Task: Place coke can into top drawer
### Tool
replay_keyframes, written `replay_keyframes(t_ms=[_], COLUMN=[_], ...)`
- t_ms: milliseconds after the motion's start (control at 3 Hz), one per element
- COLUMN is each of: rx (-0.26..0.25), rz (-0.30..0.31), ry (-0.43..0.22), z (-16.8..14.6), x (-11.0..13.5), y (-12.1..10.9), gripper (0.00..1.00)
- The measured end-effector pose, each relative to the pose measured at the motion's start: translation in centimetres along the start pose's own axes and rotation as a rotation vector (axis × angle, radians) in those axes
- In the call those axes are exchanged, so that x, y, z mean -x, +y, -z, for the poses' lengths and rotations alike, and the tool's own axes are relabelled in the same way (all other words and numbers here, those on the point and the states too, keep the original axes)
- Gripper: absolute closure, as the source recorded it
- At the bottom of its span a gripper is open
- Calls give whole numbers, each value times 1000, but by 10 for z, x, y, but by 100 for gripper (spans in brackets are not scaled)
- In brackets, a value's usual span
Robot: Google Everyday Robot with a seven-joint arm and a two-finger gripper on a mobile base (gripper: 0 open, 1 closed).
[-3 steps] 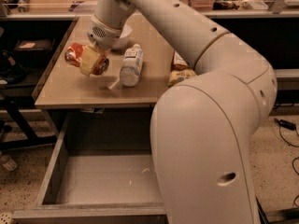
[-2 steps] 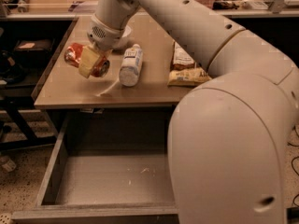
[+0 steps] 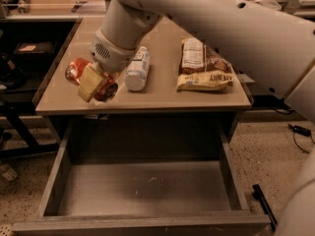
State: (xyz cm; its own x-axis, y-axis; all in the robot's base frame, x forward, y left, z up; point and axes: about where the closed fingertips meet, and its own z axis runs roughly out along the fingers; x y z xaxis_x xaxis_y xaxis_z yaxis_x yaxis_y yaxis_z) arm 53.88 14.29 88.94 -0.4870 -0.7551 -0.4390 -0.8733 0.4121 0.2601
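Smooth off-white shells, dark screw holes, vented wrist; tan-padded end effector (image 3: pixel 95 82) closed around the red-orange metal coke can (image 3: pixel 74 71).

We see a dim, warm-lit room: speckled floor (image 3: pixel 266 146) at both sides, a tan table (image 3: pixel 162 95) in the middle, dark shelving (image 3: pixel 19 58) at far left and a black cable (image 3: pixel 299 130) on the floor at right. The gripper (image 3: pixel 96 85) clasps the coke can (image 3: pixel 74 72) over the table's near left corner.
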Motion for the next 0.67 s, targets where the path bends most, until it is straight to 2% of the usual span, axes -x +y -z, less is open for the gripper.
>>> replay_keyframes(t_ms=[333, 667], rx=[9, 9], rz=[-14, -14], ry=[58, 59], z=[-20, -20], x=[-24, -24], y=[5, 5], gripper=[100, 100])
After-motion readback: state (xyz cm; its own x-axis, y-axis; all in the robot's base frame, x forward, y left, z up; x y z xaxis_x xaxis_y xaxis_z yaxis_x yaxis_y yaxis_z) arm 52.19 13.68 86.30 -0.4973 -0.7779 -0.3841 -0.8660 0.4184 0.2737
